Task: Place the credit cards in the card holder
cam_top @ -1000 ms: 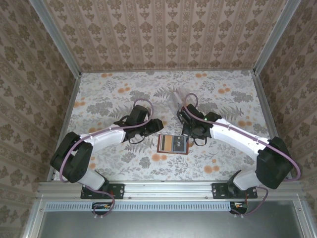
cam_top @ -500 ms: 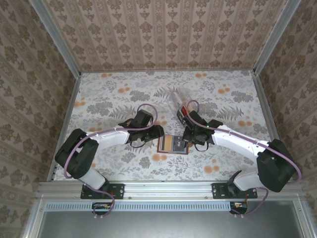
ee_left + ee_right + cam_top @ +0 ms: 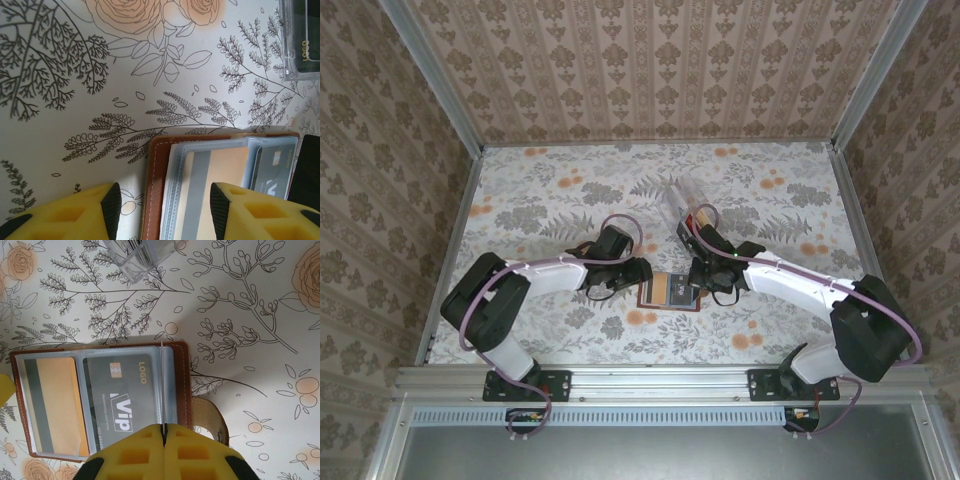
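Observation:
The brown card holder [image 3: 182,385] lies open on the table [image 3: 560,200], in the top view [image 3: 668,290] between both arms. Its clear pockets hold an orange credit card [image 3: 57,400] with a grey stripe and a dark grey credit card [image 3: 122,395]. My right gripper [image 3: 163,428] is shut on a third thin card [image 3: 162,385], seen edge-on, standing over the right pocket near the holder's right side. My left gripper [image 3: 165,207] is open, its fingers [image 3: 111,206] straddling the holder's left edge [image 3: 156,190]. In the top view, the left gripper [image 3: 638,274] and the right gripper [image 3: 698,287] flank the holder.
A clear plastic box [image 3: 680,206] stands just behind the holder, with a dark card [image 3: 306,30] inside it; the right wrist view shows its corner [image 3: 142,255]. The holder's snap tab [image 3: 210,415] sticks out to the right. Patterned walls and metal rails [image 3: 450,270] fence the table.
The right gripper has come from the clear box down to the holder's right side. The left gripper has moved down and nearer, up to the holder's left edge.

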Tool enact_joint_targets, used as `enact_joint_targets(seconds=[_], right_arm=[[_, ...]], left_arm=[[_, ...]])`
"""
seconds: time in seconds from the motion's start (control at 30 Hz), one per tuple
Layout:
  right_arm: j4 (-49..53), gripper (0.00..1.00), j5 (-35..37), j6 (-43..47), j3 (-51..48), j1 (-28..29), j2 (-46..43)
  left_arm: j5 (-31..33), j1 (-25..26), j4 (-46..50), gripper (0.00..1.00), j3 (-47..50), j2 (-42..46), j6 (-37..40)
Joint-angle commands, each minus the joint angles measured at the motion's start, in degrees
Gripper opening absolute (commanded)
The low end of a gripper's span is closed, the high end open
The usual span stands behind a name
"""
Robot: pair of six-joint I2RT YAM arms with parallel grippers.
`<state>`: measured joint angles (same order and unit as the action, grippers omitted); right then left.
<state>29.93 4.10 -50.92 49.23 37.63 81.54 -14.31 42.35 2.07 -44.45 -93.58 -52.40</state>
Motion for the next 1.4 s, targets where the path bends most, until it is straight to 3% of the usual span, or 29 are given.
enact_joint_targets(seconds=[0.0,0.33,0.57,0.93,1.37], right_arm=[[0.0,0.0,0.7,1.3,-0.7,-0.4,0.9],[-3.2,0.0,-1.3,2.5,-2.0,-0.3,2.3],[-5.2,0.0,-2.6,2.5,-1.9,-0.3,-1.3],[-2.7,0.02,-1.6,3.0,0.3,-0.1,-5.0],[-6.9,0.03,-7.5,3.6,1.7,0.3,-2.3]], left_arm=[[-1.1,0.4,-0.9,0.51,-0.5,-1.1,1.2],[-2.2,0.8,-2.0,0.42,-0.8,-3.1,1.0],[-2.5,1.2,-2.4,0.37,-0.7,-3.5,0.8],[-2.3,1.5,-2.8,0.35,-0.4,-3.3,0.5],[-1.5,1.7,-3.7,0.34,0.3,-1.5,-0.4]])
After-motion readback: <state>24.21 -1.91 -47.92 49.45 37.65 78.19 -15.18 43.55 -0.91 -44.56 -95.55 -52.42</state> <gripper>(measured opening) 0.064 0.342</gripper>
